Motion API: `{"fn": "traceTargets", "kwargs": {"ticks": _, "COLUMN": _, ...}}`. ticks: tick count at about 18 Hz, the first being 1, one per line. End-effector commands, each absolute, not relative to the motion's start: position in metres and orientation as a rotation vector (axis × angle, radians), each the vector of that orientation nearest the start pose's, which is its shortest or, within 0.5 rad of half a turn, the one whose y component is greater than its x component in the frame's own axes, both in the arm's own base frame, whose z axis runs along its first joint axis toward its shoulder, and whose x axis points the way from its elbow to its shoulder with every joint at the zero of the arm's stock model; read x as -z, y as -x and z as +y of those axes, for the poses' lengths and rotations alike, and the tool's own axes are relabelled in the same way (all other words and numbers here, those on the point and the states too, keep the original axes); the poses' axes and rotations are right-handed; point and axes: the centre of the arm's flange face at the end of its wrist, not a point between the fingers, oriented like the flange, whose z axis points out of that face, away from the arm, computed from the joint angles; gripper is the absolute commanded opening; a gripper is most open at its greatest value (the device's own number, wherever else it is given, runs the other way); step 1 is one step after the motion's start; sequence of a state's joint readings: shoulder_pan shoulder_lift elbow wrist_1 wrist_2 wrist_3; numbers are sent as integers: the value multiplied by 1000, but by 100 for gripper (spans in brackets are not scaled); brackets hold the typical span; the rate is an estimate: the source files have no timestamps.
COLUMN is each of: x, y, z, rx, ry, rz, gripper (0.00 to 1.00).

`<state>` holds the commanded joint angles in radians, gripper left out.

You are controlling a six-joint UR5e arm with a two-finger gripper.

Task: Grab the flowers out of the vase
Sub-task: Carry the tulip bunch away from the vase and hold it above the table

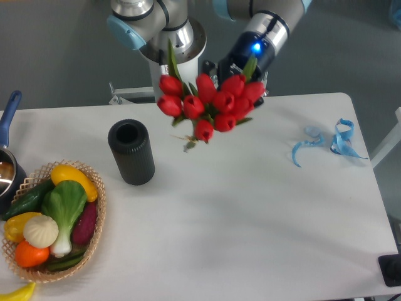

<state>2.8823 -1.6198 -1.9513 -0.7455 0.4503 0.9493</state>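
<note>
With red tulip bunch clear of black ribbed vase and hanging above white surface, carry level, grip firm — tool hidden behind blooms, closure impossible to tell.

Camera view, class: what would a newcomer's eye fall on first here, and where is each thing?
First, the flowers, a bright red tulip bunch held in the air above the white table, in front of the arm's end effector. Left of them stands the black vase, its mouth empty. At the table's left edge sits a wicker basket of colourful vegetables, and blue ribbons lie far right.
</note>
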Motion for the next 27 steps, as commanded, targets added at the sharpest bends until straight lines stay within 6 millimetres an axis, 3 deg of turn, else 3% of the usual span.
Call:
{"fn": "traceTargets", "kwargs": {"ticks": 3, "x": -411, "y": 424, "z": 336, "rx": 66, "ry": 2130, "rz": -135, "gripper": 0}}
{"fn": "traceTargets", "kwargs": {"ticks": 8, "x": -401, "y": 434, "z": 335, "rx": 61, "ry": 2160, "rz": -155, "gripper": 0}}
{"fn": "traceTargets", "kwargs": {"ticks": 12, "x": -390, "y": 441, "z": 326, "rx": -71, "ry": 2325, "rz": -146, "gripper": 0}}
{"fn": "traceTargets", "kwargs": {"ticks": 16, "x": -383, "y": 442, "z": 322, "rx": -160, "ry": 2460, "rz": -142, "gripper": 0}}
{"fn": "traceTargets", "kwargs": {"ticks": 19, "x": -371, "y": 432, "z": 337, "rx": -214, "ry": 2578, "rz": -71, "gripper": 0}}
{"fn": "traceTargets", "kwargs": {"ticks": 27, "x": -362, "y": 434, "z": 333, "rx": -253, "ry": 2661, "rz": -92, "gripper": 0}}
